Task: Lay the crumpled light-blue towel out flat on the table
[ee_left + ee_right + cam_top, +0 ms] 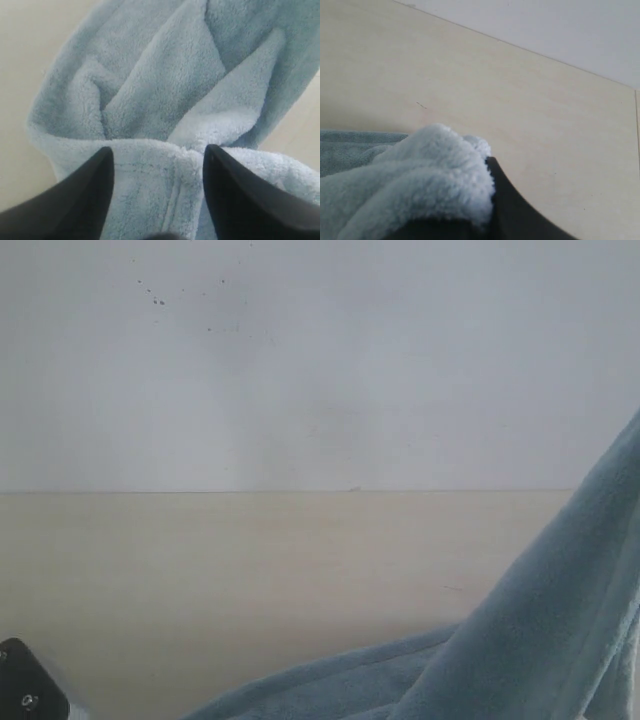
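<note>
The left claw (159,152) stands apart. Its two black fingers (85,200) are spread wide, one on each side of a folded edge of the towel (165,75). A stitched hem (172,205) runs through the gap between them, and the cloth there is not pinched. Beyond the fingertips the towel lies in soft, overlapping folds on the pale tabletop (25,60), which shows bare on both sides of the heap.

The right claw (480,215) is clamped on the towel (430,165). A thick fluffy bunch sits against the one dark finger (520,220) that shows (the other is hidden under the pile). Past that bunch, a flatter part of the cloth rests on the tabletop (520,100), which runs bare to the white wall (570,30).

In the exterior view the towel (520,640) rises steeply toward the right edge and goes out of view there. Its lower part trails along the near edge of the tabletop (250,580). A small black part with a screw (25,690) sits in the lower left corner, well apart from the cloth. Behind is the white wall (320,360), flecked with a few dark specks.
</note>
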Available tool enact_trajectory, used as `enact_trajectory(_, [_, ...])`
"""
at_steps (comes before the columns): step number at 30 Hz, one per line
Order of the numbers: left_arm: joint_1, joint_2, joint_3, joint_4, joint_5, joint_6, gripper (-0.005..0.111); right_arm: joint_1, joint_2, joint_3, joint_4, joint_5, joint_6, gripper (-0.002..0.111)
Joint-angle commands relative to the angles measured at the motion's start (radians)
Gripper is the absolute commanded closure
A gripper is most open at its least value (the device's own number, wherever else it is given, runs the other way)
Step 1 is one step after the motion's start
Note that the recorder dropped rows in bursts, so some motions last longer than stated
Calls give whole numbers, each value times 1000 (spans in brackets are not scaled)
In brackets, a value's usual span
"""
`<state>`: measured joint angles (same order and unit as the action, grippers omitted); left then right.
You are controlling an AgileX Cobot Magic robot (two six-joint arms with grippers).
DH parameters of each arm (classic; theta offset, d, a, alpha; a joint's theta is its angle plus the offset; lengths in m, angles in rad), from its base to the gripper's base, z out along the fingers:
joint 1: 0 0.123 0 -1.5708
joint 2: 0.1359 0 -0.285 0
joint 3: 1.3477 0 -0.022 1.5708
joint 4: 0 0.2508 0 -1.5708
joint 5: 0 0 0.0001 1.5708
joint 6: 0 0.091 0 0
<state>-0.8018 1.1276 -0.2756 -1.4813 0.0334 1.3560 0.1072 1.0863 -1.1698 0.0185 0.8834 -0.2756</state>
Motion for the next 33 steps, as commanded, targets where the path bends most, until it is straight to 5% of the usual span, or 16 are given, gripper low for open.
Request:
enact_trajectory(1, [1, 35, 6, -1, 38, -16, 56, -5, -7, -5, 18, -21, 4, 107])
enact_trajectory(22, [1, 44, -28, 4, 46, -16, 56, -5, -7, -5, 57, -39, -7, 107])
enact_trajectory(33, [1, 195, -45, 4, 46, -13, 56, -5, -7, -5, 57, -41, -7, 107])
